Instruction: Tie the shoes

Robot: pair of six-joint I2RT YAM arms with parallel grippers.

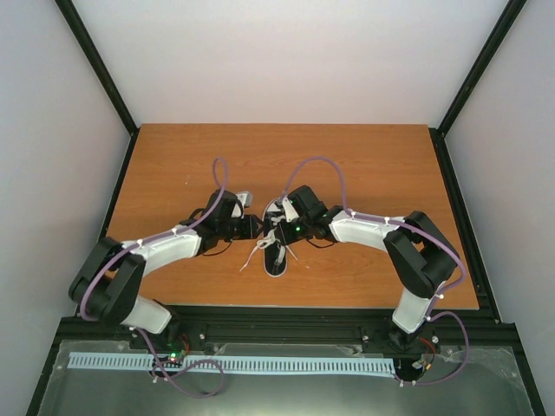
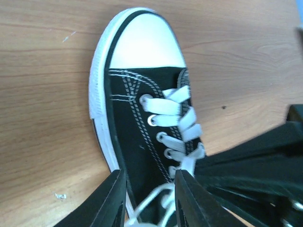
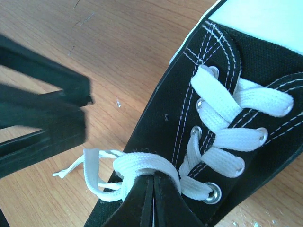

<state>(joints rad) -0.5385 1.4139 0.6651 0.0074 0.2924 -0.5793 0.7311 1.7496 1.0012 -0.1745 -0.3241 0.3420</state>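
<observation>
The wooden table [image 1: 364,173] lies under the sneaker [image 1: 276,260], which sits at the middle of its near half, between your two arms. Its white toe cap points away from the arm bases. Your left gripper [image 2: 150,182] hangs over the sneaker's left flank by the ankle eyelets. Its fingers [image 2: 116,198] are parted, with loose strands of the laces [image 3: 222,118] lying in the gap, ungripped. Your right gripper [image 3: 152,182] sits over the sneaker's tongue at the top eyelets, clenched tight on a loop of the laces that arcs around its tips.
</observation>
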